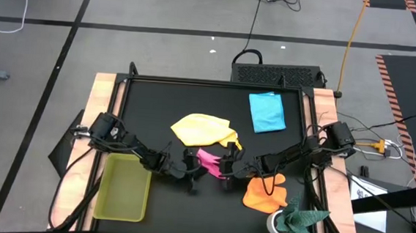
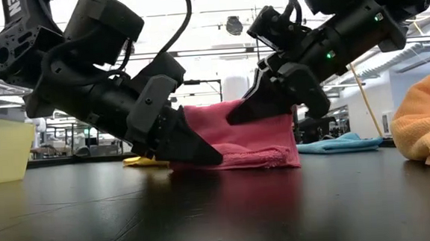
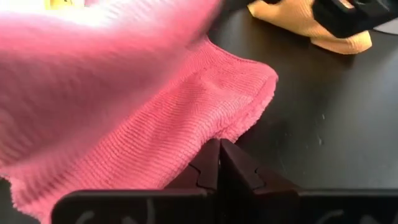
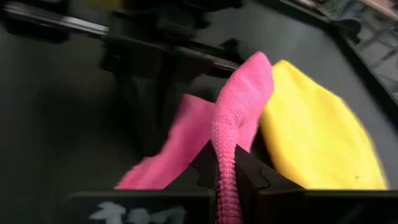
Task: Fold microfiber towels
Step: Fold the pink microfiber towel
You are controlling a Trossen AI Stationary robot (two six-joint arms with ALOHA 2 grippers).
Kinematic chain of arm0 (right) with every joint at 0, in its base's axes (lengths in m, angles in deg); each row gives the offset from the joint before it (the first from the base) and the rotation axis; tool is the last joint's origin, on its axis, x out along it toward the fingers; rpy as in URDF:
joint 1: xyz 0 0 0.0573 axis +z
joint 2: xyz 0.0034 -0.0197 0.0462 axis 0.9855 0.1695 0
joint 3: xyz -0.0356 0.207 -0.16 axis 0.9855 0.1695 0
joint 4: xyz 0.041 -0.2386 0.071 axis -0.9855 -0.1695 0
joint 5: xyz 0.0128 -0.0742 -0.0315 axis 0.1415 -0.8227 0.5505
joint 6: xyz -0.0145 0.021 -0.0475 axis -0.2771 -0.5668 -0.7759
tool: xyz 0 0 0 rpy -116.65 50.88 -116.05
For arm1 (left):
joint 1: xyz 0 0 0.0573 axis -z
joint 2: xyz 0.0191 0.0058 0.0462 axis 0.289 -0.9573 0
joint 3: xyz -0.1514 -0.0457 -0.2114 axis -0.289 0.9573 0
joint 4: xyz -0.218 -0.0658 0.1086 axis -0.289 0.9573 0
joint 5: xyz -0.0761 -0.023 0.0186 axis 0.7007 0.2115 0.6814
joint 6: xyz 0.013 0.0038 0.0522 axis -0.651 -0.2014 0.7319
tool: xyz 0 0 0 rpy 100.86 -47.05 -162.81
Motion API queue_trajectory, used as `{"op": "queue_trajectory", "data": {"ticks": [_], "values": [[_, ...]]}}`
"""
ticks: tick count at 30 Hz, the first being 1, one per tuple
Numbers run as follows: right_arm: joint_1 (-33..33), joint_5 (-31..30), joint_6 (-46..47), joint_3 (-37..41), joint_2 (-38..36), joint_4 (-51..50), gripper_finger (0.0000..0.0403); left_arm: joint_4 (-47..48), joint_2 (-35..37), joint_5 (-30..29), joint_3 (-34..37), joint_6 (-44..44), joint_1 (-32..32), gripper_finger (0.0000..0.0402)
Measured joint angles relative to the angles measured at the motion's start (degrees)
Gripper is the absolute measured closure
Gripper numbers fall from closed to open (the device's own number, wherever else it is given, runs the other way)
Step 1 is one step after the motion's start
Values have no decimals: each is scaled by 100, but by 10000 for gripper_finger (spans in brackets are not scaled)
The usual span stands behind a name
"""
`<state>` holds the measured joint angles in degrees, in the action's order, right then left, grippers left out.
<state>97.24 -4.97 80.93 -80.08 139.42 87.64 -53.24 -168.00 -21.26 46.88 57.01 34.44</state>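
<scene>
The pink towel [image 1: 209, 159] is at the table's middle, between my two grippers. It stands raised like a small tent [image 2: 246, 137], with its lower hem on the table. My left gripper [image 2: 206, 155] comes from the left, low at the table, shut at the towel's lower left edge. My right gripper [image 2: 239, 115] comes from the right, higher up, shut on the towel's top. The yellow towel [image 1: 203, 129] lies just beyond them, the light blue towel [image 1: 267, 112] lies flat at the far right, and the orange towel [image 1: 264, 195] is bunched at the near right. My left gripper's shut fingertips meet the pink towel's edge [image 3: 225, 135] low at the table, slanting down from the left. The fingers hide how much cloth is between them. My right gripper pinches a raised fold of the pink towel [image 4: 225, 163] between its two fingers, slanting down from the right. The cloth runs up from the fingers as a ridge [image 4: 249, 87]. The rest hangs below the hold, and its lower hem [image 2: 270, 162] rests on the table.
A translucent yellow-green tray [image 1: 124, 188] stands at the near left, beside my left arm. A green potted plant stands at the near right corner, by the orange towel. The table's wooden side rails [image 1: 103, 102] border the black top.
</scene>
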Motion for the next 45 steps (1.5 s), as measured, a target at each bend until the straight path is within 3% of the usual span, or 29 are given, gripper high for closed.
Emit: {"op": "queue_trajectory", "data": {"ticks": [7,13,16,21,28,32,37,41,45], "values": [[0,295,333,0,2,2,397,-76,0,-2,0,-40,-6,398],[-2,675,717,0,192,101,392,-158,0,21,0,-30,-6,376],[-3,739,925,0,283,173,382,-159,0,403,0,134,-6,364],[-15,745,1109,0,284,181,344,-153,1,1104,0,166,-6,307],[-83,898,1330,2,284,148,258,-166,175,1982,4,-106,120,223],[-156,1228,1327,2,284,255,209,-257,549,1508,4,235,422,219],[-164,1347,1217,4,108,231,168,-240,1148,262,-2,587,611,241],[-155,1347,1329,4,-164,13,162,-105,1446,-123,-7,718,381,266],[-155,1347,1696,4,-500,-412,184,508,1467,-144,-4,478,-96,292]]}}
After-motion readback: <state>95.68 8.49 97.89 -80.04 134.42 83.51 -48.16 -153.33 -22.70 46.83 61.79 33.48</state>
